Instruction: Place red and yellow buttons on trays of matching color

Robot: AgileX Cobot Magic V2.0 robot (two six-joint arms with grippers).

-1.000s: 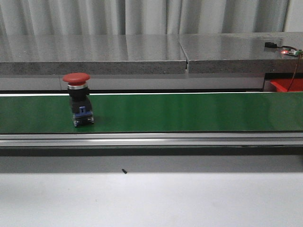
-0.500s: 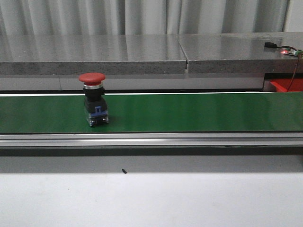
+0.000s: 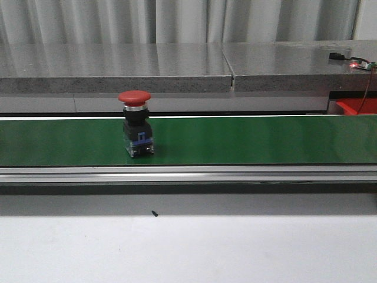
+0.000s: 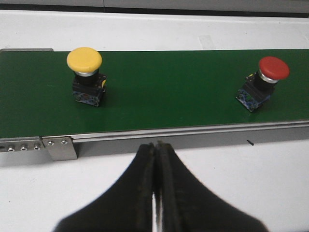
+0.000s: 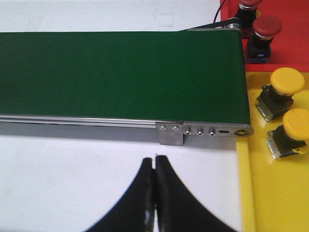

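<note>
- One red mushroom-head button (image 3: pixel 136 122) stands upright on the green conveyor belt (image 3: pixel 247 140) in the front view, at about 9 o'clock from the belt's middle.
- The left wrist view also shows a yellow button (image 4: pixel 86 75) on the belt, well apart from the red one.
- Left gripper (image 4: pixel 155 159): black fingers pressed together, holding nothing, over the white table (image 3: pixel 188 247).
- Right gripper (image 5: pixel 154 169): fingers likewise together and empty.
- Two yellow buttons (image 5: pixel 277 94) stand on the yellow tray (image 5: pixel 251 193); red buttons (image 5: pixel 263 34) stand on the red tray (image 5: pixel 294 43).
</note>
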